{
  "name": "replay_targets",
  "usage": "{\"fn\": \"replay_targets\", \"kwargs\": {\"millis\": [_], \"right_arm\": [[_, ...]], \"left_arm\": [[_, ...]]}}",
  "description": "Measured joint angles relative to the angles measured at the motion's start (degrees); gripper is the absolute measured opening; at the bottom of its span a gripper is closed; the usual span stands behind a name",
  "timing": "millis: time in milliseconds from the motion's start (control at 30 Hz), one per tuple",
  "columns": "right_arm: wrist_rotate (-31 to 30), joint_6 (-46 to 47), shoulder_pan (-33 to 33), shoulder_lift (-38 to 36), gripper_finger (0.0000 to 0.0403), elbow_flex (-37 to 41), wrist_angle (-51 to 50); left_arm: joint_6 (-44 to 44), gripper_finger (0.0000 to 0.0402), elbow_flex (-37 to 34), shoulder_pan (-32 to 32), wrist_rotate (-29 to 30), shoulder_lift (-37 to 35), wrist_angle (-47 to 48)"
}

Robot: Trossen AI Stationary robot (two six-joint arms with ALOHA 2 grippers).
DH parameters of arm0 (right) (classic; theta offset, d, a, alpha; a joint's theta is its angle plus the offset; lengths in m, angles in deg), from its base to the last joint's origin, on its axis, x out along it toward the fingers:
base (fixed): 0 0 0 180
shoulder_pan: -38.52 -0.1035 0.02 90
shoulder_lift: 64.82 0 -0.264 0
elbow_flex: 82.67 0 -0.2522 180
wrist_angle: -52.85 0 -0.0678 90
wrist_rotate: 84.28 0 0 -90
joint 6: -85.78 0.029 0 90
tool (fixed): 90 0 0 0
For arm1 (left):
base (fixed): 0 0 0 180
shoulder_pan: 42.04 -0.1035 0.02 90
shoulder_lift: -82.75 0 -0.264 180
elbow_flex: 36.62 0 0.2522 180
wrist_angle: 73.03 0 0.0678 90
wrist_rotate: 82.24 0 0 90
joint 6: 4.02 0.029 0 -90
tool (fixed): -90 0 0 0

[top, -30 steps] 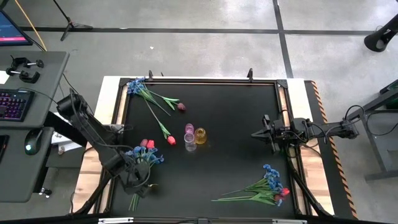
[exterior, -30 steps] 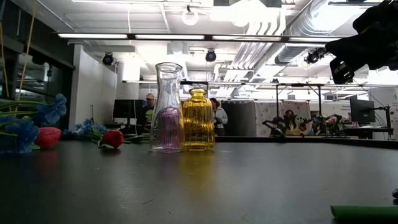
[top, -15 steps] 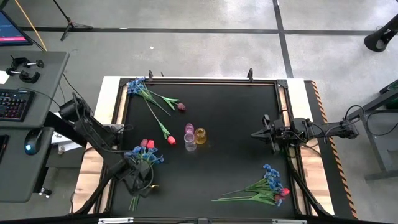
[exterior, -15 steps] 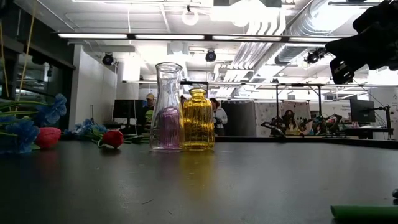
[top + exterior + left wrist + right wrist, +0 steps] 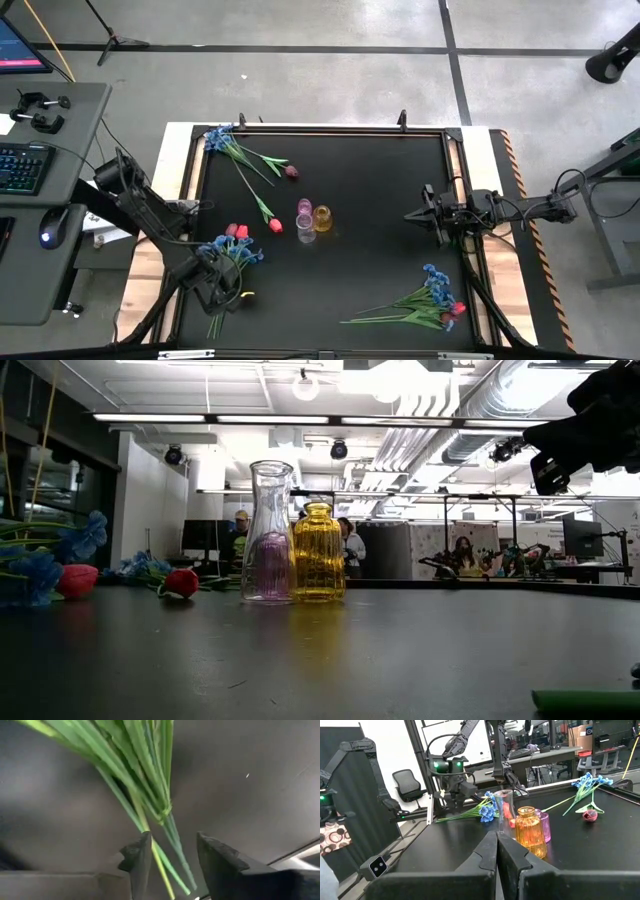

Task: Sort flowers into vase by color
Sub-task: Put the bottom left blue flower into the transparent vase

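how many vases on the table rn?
3, grouped near the table's middle: a clear vase, a purple vase and an amber vase on their right in the high view. All upright, no flowers in them.

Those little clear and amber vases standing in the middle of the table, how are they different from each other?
The clear vase is taller than the amber vase, with a flared open mouth; the amber one is squat with a narrow neck. The clear vase has smooth glass with no tint; the amber vase is ribbed and yellow-orange all over. Both stand upright, side by side on the black table, and neither shows a flower inside.
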State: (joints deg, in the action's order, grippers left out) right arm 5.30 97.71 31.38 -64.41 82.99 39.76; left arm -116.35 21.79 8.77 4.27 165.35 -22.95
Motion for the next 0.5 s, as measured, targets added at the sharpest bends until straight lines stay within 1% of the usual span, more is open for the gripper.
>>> {"fn": "replay_targets", "kwargs": {"millis": [167, 367, 500], "right_arm": [[0.0, 0.0, 0.0, 0.0, 0.0, 0.0, 0.0], [0.0, 0.0, 0.0, 0.0, 0.0, 0.0, 0.0], [0.0, 0.0, 0.0, 0.0, 0.0, 0.0, 0.0]], "left_arm": [[-1.4, 0.0163, 0.0, -1.0, 0.2, 0.8, -0.9], [-3.6, 0.0163, 0.0, -1.0, -1.6, 4.3, -1.9], [-5.3, 0.0162, 0.1, -1.0, -1.7, 6.3, -2.6]]}}
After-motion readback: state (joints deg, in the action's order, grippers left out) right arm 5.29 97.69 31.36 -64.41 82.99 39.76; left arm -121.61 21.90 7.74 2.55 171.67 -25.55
